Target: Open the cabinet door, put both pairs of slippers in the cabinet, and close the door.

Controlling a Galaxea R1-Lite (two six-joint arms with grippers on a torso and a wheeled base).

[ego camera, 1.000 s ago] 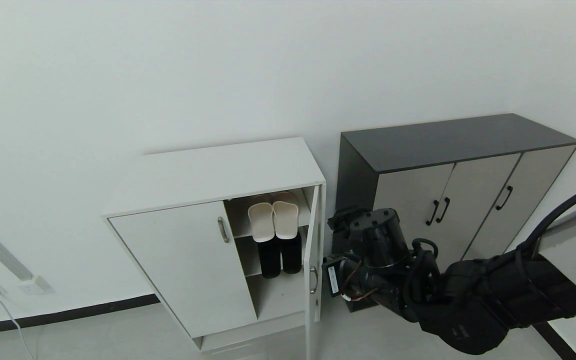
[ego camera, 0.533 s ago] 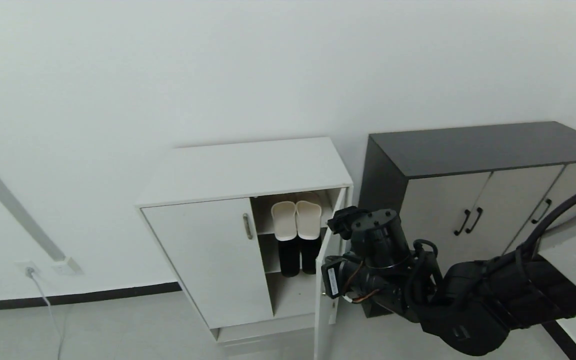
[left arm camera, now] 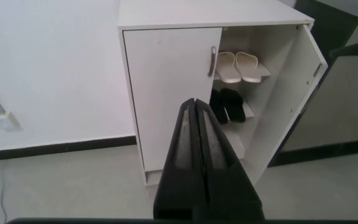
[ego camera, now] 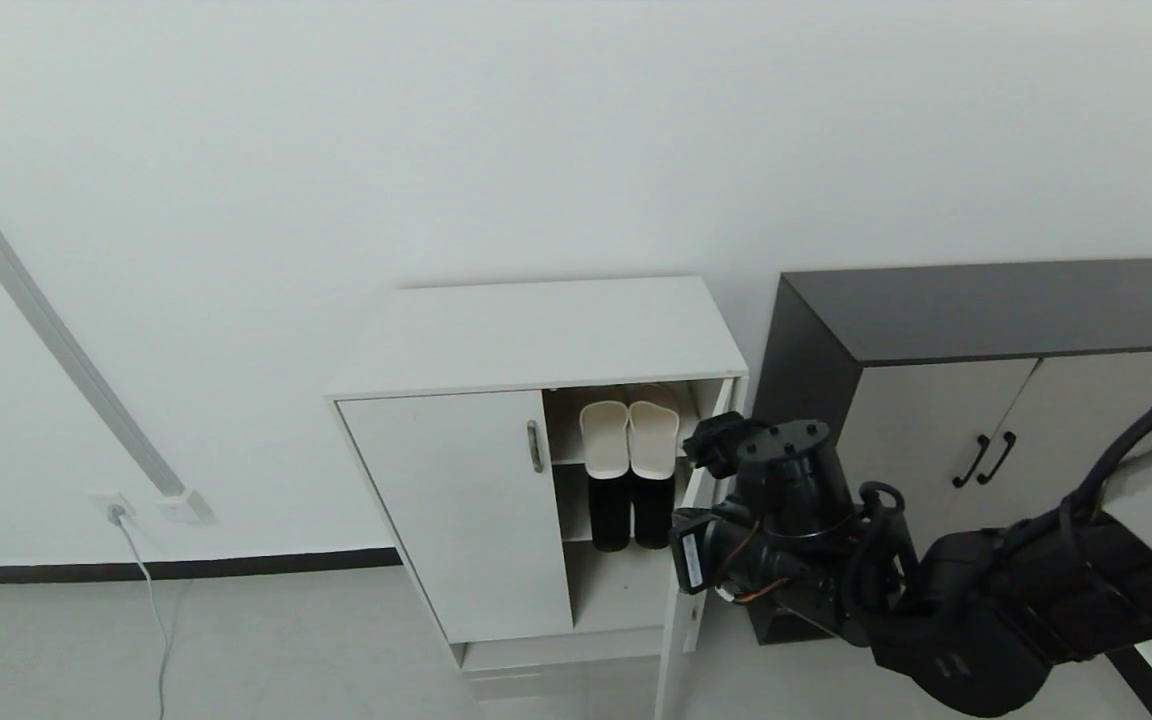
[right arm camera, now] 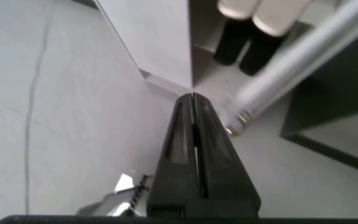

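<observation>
The white wooden two-door cabinet (ego camera: pixel 536 335) stands against the wall, its right door (left arm camera: pixel 291 106) swung open. Inside, the pair of black slippers (ego camera: pixel 629 512) sits on the middle shelf, with the pair of cream slippers (ego camera: pixel 629 438) on the shelf above. The left gripper (left arm camera: pixel 195 106) and the right gripper (right arm camera: pixel 193 99) each have their fingers pressed together on nothing, the right gripper near the door's edge.

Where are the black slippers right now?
In the head view, the black slippers sit in the open right half of the white cabinet, on the shelf just below the white slippers.
</observation>
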